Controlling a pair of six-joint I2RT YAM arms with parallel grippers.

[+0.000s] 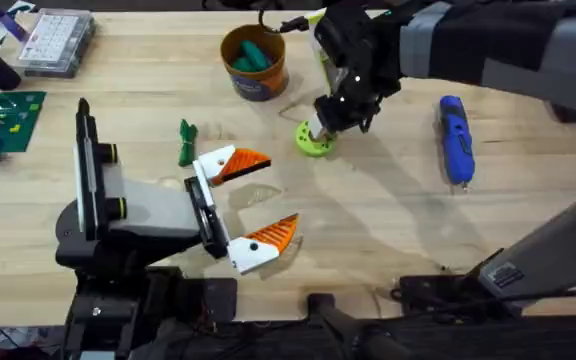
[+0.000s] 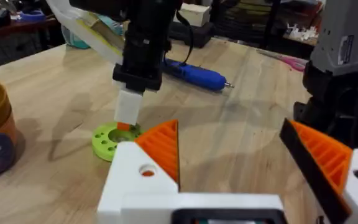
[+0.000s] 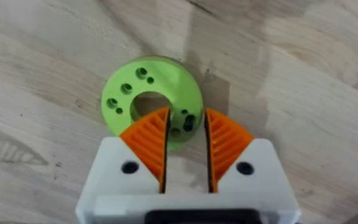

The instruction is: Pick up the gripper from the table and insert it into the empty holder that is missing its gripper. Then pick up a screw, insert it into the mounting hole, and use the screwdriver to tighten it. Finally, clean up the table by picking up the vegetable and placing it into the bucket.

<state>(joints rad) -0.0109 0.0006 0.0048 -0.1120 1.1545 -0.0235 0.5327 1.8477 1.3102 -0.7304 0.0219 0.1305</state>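
Item: right gripper (image 3: 186,146), pads a narrow gap apart astride the rim of the lime-green ring (image 3: 151,99) (not visibly clamped). We judge the fitting step underway; next, close squarely. Left gripper (image 1: 258,205) gapes, idle. Vegetable (image 1: 186,142) beside it; bucket (image 1: 254,62) beyond; screwdriver (image 1: 455,138) well apart.

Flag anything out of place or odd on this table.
Nothing looks spilled or damaged. The one stray is the vegetable, lying on the table beside the open left claw rather than in the bucket. The screwdriver lies flat, apart from the right claw.
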